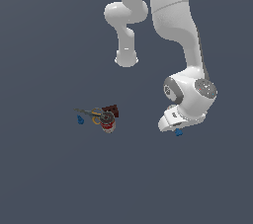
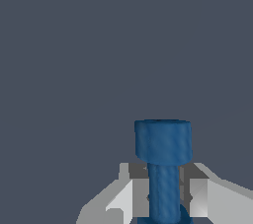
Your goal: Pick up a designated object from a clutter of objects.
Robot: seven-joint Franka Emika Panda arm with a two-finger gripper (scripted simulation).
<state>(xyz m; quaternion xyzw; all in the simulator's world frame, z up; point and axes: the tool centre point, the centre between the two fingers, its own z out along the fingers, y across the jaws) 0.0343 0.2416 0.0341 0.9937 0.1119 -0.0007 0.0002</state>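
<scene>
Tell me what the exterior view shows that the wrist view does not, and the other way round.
Only the exterior view shows the arm and the clutter: red-and-white can, maroon block, yellow-handled tool and smaller blue piece.

Only the wrist view shows the tool shut on the shaft, the wider flared end beyond the fingers.

Both show the blue elongated piece at the tool.
</scene>
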